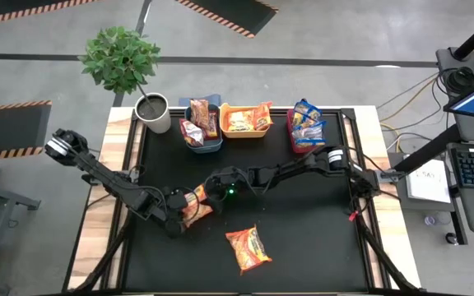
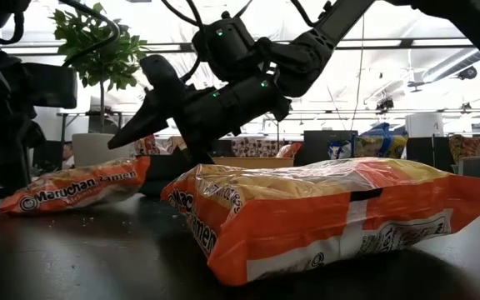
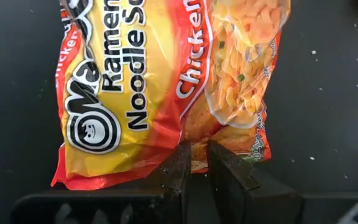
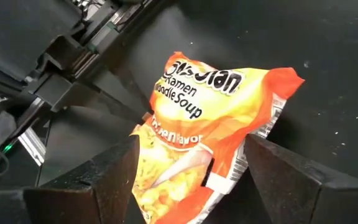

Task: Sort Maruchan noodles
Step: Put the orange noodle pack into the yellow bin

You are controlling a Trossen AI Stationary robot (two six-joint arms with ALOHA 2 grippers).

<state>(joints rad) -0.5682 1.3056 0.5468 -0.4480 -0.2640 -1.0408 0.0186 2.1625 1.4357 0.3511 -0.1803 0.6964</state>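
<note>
Left gripper pinches the seam edge of an orange packet lying toward the table's front-left (label reads chicken flavor). Right gripper hovers just above the same packet, fingers spread wide, nothing held. Second orange packet lies flat near the front edge, centre. Remaining packets sit in three bins along the back edge.

- Two dark, jointed arms, matte black throughout.
- Right arm carries small green lights near its wrist.
- Left arm ends in a pale, perhaps silver, base joint.
- Gripper fingers are black, wedge-shaped.
</note>
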